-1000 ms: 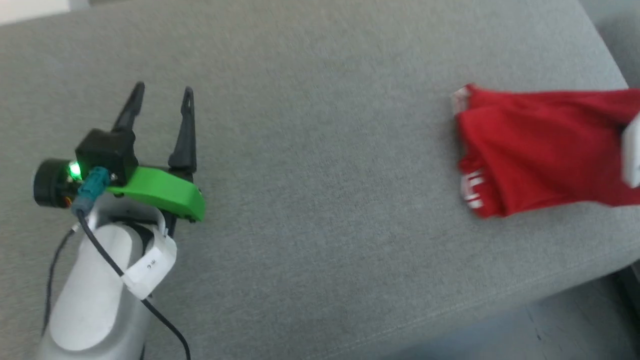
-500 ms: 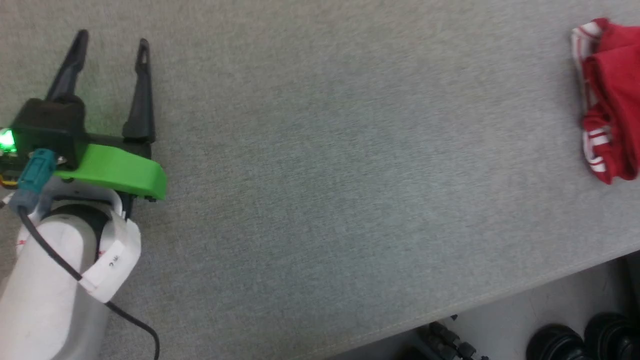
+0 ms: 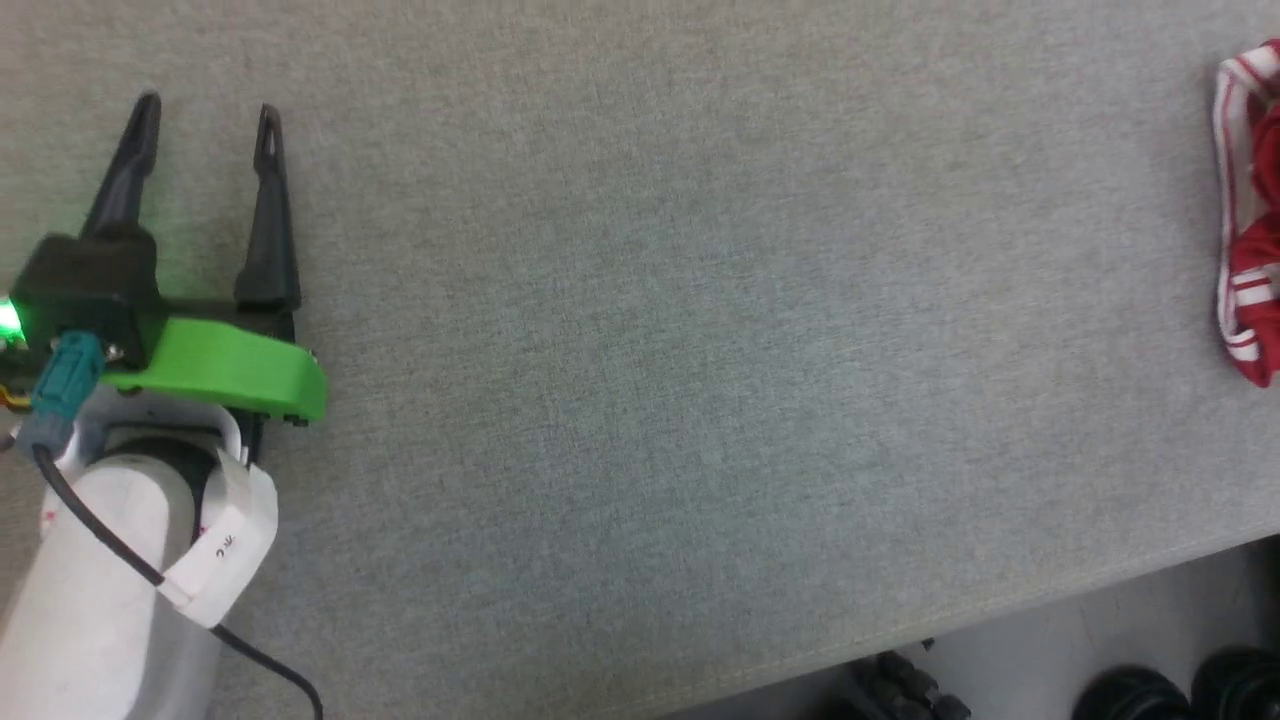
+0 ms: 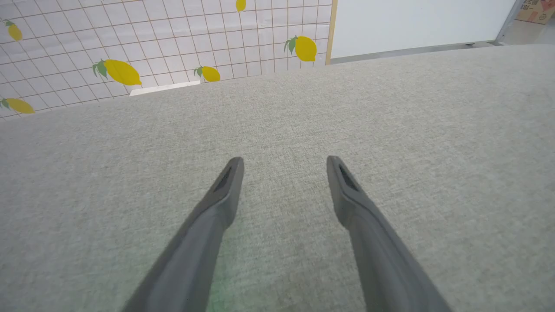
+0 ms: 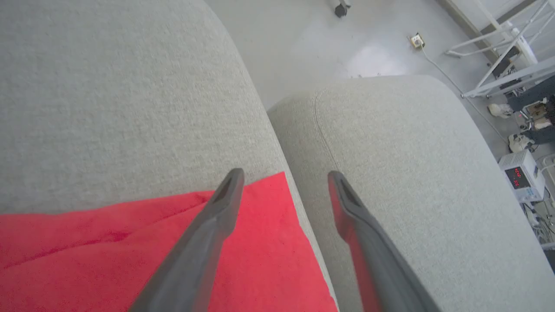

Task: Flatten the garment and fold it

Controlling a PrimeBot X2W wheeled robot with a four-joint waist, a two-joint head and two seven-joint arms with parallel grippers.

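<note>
The red garment (image 3: 1250,290) lies folded at the far right edge of the head view, its red-and-white striped trim showing on the grey cushion (image 3: 640,350). In the right wrist view the garment (image 5: 108,251) spreads as a flat red sheet under my right gripper (image 5: 284,175), whose jaws stand open above its corner with nothing between them. My left gripper (image 3: 205,110) hovers open over bare fabric at the far left, well away from the garment. The left wrist view shows the left gripper (image 4: 284,160) empty above the cushion.
A second grey cushion (image 5: 390,173) sits beside the first with a seam between them. The cushion's front edge (image 3: 900,640) drops to the floor, where dark wheels (image 3: 1180,690) show. A lemon-print tiled wall (image 4: 151,43) stands behind. Equipment (image 5: 520,173) is on the floor.
The head camera has swung left, sliding the garment toward the right edge of the picture. The left gripper stays open.
</note>
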